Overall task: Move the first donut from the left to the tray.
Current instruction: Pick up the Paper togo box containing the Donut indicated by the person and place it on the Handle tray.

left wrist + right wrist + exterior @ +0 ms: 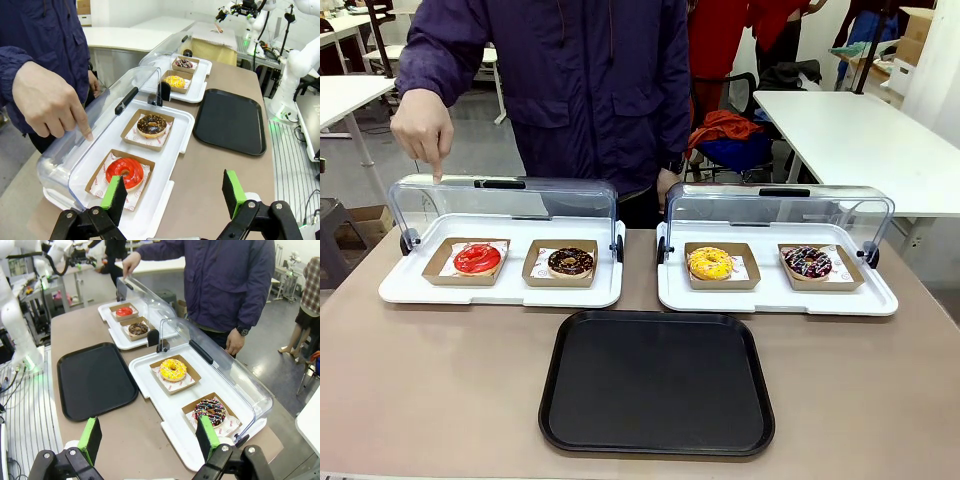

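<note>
Well, the only print is a scatter of small red marks on the white paper (131, 136) under each donut, too small to read. The red donut (477, 259) sits in its brown cardboard holder (460, 281) beyond the far left corner of the black tray (657, 383), on a white display tray (400, 290). A chocolate donut (570, 262) lies beside it, closer to the middle of the black tray's far edge. Beyond the black tray's far right corner, a second white display tray (880, 298) carries a yellow donut (710, 263) and a dark sprinkled donut (808, 262). Each display tray has its clear domed lid (500, 200) swung up, away from the black tray. A person's hand (420, 130) points 1 finger down onto the lid behind the red donut.

The left tool (175, 191) hovers with its 2 green-padded fingers wide apart, holding nothing, with the red donut just past 1 of them. The right tool (149, 434) is spread just as wide and empty, between the black tray and the sprinkled donut in its own view.

The table (440, 400) is smooth and grey-brown, and the black tray lies flat on it. Behind the person the room has white tables (850, 130), a grey floor and an orange cloth (720, 128) heaped on a chair.
</note>
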### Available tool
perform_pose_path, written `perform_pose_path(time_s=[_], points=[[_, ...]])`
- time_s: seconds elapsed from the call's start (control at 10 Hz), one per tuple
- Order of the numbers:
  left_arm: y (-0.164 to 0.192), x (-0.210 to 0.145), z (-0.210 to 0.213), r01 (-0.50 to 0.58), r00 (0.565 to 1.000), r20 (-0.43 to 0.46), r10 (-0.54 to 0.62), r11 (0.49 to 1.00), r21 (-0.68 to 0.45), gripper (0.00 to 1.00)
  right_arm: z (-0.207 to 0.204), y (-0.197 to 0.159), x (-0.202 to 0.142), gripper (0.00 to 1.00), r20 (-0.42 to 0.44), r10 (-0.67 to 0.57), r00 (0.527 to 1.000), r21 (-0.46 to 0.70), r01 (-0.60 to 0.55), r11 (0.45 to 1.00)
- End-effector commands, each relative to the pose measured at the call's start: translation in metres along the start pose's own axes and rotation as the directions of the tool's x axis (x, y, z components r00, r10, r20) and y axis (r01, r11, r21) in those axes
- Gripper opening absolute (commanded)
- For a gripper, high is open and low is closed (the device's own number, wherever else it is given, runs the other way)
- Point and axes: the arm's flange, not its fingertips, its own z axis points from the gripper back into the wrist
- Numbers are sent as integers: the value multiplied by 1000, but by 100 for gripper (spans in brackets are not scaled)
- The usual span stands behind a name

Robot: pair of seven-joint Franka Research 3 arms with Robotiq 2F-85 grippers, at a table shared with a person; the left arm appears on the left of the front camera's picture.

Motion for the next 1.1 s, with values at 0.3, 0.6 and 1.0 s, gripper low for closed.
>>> perform_pose_path(time_s=[0.3,0.6,1.0], points=[[-27,50,-32,82,969,-240,-57,992,93,100,0,-3,3,100,30,29,999,-1,-29,1000],[-44,78,-87,172,860,-503,-87,977,125,100,0,-3,3,100,30,29,999,-1,-29,1000],[-39,71,-150,260,675,-727,-125,963,76,100,0,-3,3,100,30,29,999,-1,-29,1000]])
